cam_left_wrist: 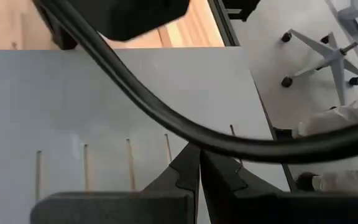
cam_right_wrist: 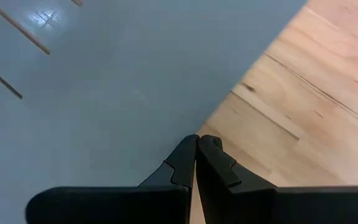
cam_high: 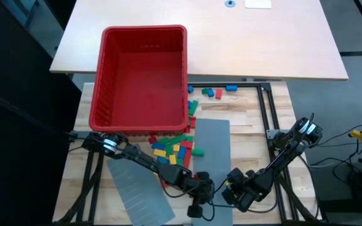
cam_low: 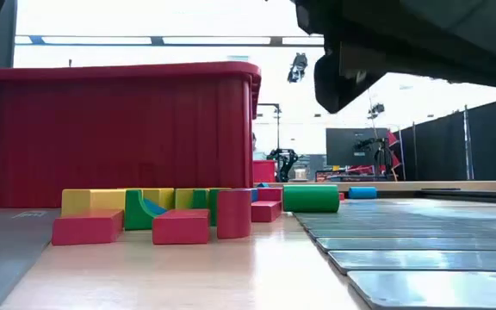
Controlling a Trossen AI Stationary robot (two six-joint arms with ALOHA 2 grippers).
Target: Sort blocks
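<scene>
Pale wood makes up the bench (cam_high: 275,125) seen from above, with a lighter tabletop beyond it. Overlapping the two is the big red bin (cam_high: 144,75), which looks empty. The blocks (cam_high: 173,147) lie in a loose heap just off the bin's near right corner, with a few strays (cam_high: 213,92) at the bench's far edge beside the bin. Two grey slotted panels (cam_high: 213,144) lie on the bench, one right of the heap and one toward the near left corner. Both arms sit low at the near edge: the left tool (cam_high: 197,188) just near-side of the heap, the right tool (cam_high: 237,191) beside it, over the near end of the right-hand panel.

At bench level, red, yellow, green and blue bricks (cam_low: 179,220) stand in front of the bin's wall (cam_low: 119,129), and a green cylinder (cam_low: 311,198) lies to their right. An arm's dark bulk fills the upper right.

From the left wrist, the left tool (cam_left_wrist: 200,171) has its fingers pressed together on nothing, above a slotted panel (cam_left_wrist: 73,106).

From the right wrist, the right tool (cam_right_wrist: 196,155) is likewise closed and empty, over a panel's edge (cam_right_wrist: 123,87) where it meets bare wood.

The blocks look light, rigid and smooth, likely easy to nudge or scatter; pinching one across its narrow sides, picked from the heap's edge, seems safest.
</scene>
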